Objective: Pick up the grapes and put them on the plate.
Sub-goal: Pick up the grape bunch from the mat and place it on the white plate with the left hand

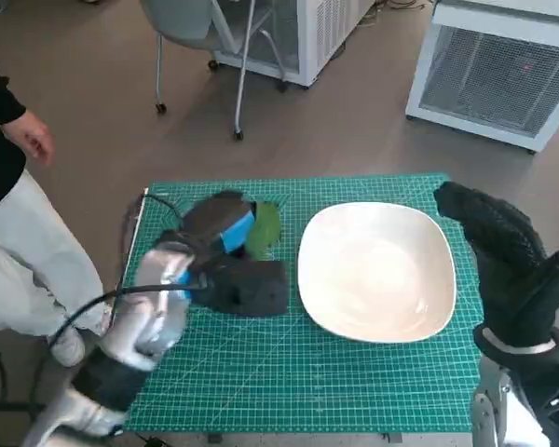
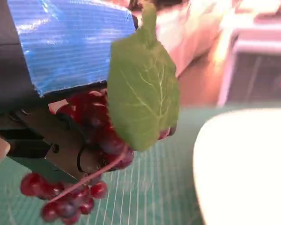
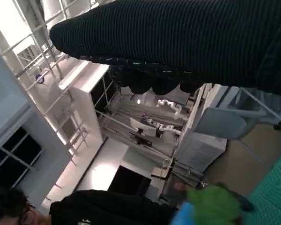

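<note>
A bunch of dark red grapes point(image 2: 91, 126) with a big green leaf point(image 2: 143, 101) sits in my left hand point(image 1: 228, 256), which grips it well above the green mat, left of the plate. In the head view only the leaf point(image 1: 265, 228) shows past the blue-taped hand. The white square plate point(image 1: 377, 270) lies on the mat's right half with nothing on it; its pale rim point(image 2: 243, 164) shows in the left wrist view. My right hand point(image 1: 503, 256) in its black glove hovers at the plate's right edge, fingers spread, holding nothing.
The green cutting mat point(image 1: 289, 372) covers the tabletop. A person in pale trousers point(image 1: 23, 251) stands close at the left. A chair point(image 1: 200, 37) and white cabinets point(image 1: 498, 65) stand beyond the table. A person point(image 3: 107, 208) shows in the right wrist view.
</note>
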Tool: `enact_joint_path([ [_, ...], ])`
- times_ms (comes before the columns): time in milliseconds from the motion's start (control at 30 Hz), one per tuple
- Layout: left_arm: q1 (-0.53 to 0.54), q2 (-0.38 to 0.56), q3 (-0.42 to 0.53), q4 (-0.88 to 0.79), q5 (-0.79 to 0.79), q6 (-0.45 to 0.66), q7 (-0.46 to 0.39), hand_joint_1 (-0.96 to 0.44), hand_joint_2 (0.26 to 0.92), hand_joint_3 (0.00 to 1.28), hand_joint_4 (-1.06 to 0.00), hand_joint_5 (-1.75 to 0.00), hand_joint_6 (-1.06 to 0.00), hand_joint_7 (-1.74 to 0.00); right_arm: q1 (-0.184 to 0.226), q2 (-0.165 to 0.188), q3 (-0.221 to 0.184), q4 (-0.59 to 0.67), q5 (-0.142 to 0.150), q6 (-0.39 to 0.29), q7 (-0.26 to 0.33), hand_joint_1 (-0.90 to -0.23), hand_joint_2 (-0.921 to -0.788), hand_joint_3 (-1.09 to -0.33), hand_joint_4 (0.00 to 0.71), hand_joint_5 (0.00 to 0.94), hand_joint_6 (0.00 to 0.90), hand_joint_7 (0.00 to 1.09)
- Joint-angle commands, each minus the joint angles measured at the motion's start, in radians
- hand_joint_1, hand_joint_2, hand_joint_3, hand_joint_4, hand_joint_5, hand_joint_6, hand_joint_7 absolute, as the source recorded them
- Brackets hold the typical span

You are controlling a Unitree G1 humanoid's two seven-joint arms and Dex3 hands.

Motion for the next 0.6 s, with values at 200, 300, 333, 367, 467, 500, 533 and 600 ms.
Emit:
enact_joint_path([
  [200, 0.04, 0.015, 0.041, -0.102, 0.01, 0.012, -0.02, 0.01, 0.741, 0.39, -0.64, -1.43, -0.73, -0.92, -0.004, 0.003, -0.003, 0.023, -0.008, 0.001, -0.003, -0.545, -0.921, -0.669, 0.361, 0.0, -0.001, 0.68],
  [300, 0.041, 0.01, 0.042, -0.091, 0.01, 0.001, -0.009, 0.01, 0.722, 0.43, -0.64, -1.44, -0.73, -0.93, -0.005, 0.003, -0.004, 0.025, -0.008, -0.003, -0.003, -0.545, -0.921, -0.67, 0.36, 0.0, -0.001, 0.68],
  [333, 0.04, 0.008, 0.041, -0.085, 0.009, -0.001, -0.007, 0.01, 0.716, 0.44, -0.64, -1.45, -0.73, -0.93, -0.004, 0.003, -0.005, 0.026, -0.008, -0.004, -0.003, -0.545, -0.921, -0.67, 0.36, 0.0, -0.001, 0.68],
  [367, 0.038, 0.005, 0.04, -0.08, 0.009, -0.003, -0.006, 0.01, 0.706, 0.46, -0.63, -1.46, -0.73, -0.93, -0.004, 0.003, -0.005, 0.026, -0.008, -0.005, -0.002, -0.545, -0.921, -0.67, 0.36, 0.0, -0.001, 0.68],
  [467, 0.029, -0.004, 0.036, -0.066, 0.011, -0.003, -0.008, 0.01, 0.674, 0.53, -0.61, -1.5, -0.72, -0.95, -0.003, 0.003, -0.006, 0.027, -0.007, -0.009, -0.003, -0.545, -0.921, -0.67, 0.361, 0.0, -0.001, 0.68],
  [500, 0.026, -0.008, 0.035, -0.062, 0.012, -0.002, -0.009, 0.01, 0.662, 0.55, -0.61, -1.49, -0.71, -0.99, -0.003, 0.003, -0.006, 0.027, -0.007, -0.01, -0.003, -0.545, -0.921, -0.67, 0.361, 0.0, -0.001, 0.68],
  [533, 0.021, -0.011, 0.033, -0.058, 0.012, -0.002, -0.011, 0.01, 0.65, 0.58, -0.61, -1.47, -0.7, -1.03, -0.003, 0.002, -0.007, 0.027, -0.007, -0.011, -0.003, -0.545, -0.921, -0.67, 0.361, 0.0, -0.001, 0.68],
  [600, 0.012, -0.018, 0.031, -0.051, 0.012, -0.003, -0.015, 0.0, 0.63, 0.62, -0.61, -1.42, -0.66, -1.17, -0.002, 0.002, -0.008, 0.027, -0.005, -0.012, -0.002, -0.545, -0.921, -0.67, 0.361, 0.0, -0.001, 0.68],
])
